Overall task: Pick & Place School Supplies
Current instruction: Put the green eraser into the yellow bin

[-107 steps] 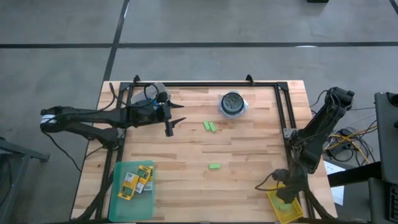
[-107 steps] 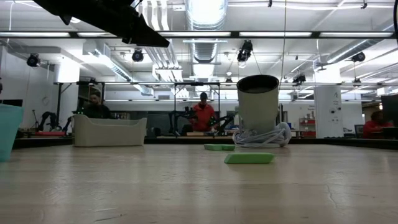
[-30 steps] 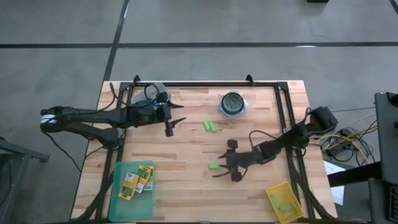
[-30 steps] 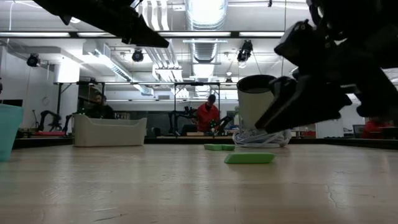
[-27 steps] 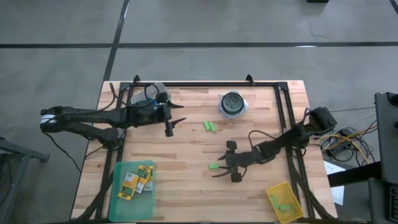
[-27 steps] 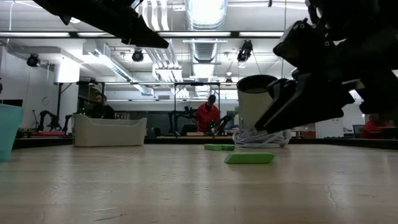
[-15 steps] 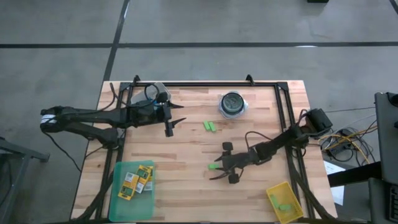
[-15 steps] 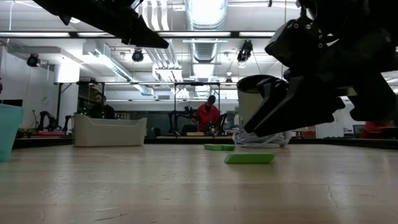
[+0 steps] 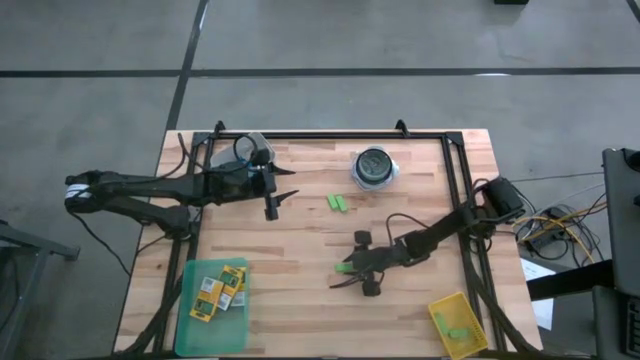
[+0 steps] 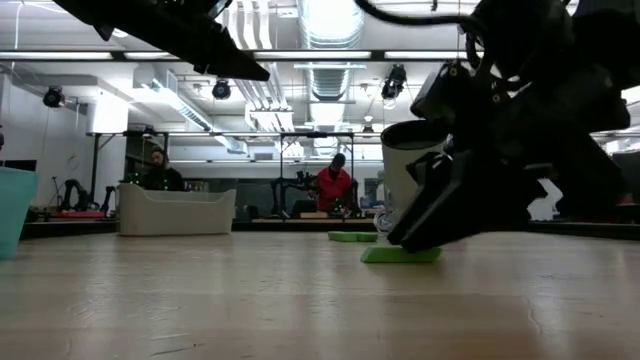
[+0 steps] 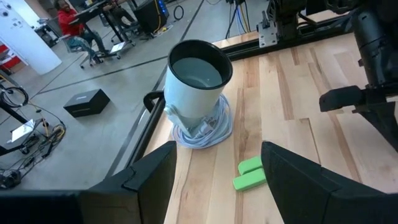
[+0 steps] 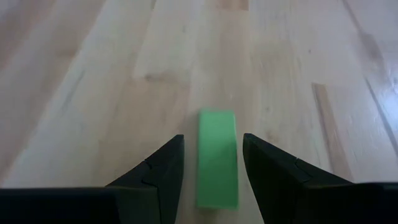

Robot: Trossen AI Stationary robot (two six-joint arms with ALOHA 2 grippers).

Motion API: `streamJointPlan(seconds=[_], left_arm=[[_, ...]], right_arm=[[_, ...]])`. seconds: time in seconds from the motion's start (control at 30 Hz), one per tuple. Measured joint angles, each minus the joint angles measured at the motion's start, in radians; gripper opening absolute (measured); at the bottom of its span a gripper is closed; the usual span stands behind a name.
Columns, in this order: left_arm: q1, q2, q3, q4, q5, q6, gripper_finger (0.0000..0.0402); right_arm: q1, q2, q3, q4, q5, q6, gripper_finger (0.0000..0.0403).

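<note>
One light-green eraser block (image 12: 217,158) lies flat on the table near its middle (image 9: 346,266). My right gripper (image 12: 212,140) is open and low over it, one finger on either side with a gap to each; it shows in the low view (image 10: 440,222) right above the block (image 10: 400,254). Two more green blocks (image 9: 337,203) lie side by side farther back. Yellow-and-green crayon boxes (image 9: 220,288) sit in the flat green tray (image 9: 186,305). My left gripper (image 9: 289,184) waits open, above the table's far left part. Scissors are out of view.
A white cup (image 9: 374,168) stands on a coiled white cord near the far edge (image 11: 196,87). A small yellow bin (image 9: 457,325) with a green block inside sits at the near right corner. A black frame (image 9: 455,180) runs along the table's far and right sides.
My right gripper has moved toward the table's left and come down, staying open, so its fingers now stand on either side of the single green block. The block has stayed where it was.
</note>
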Motion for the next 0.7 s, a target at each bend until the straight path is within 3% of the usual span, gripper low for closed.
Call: streamJointPlan(seconds=[0.4,0.7], left_arm=[[0.000,0.000,0.000,-0.007,0.000,0.000,0.0241],[0.000,0.000,0.000,-0.007,0.000,0.000,0.0241]], right_arm=[[-0.012,0.023,0.004,-0.021,0.000,0.019,0.0157],[-0.016,0.026,0.019,-0.031,0.013,0.018,0.0121]])
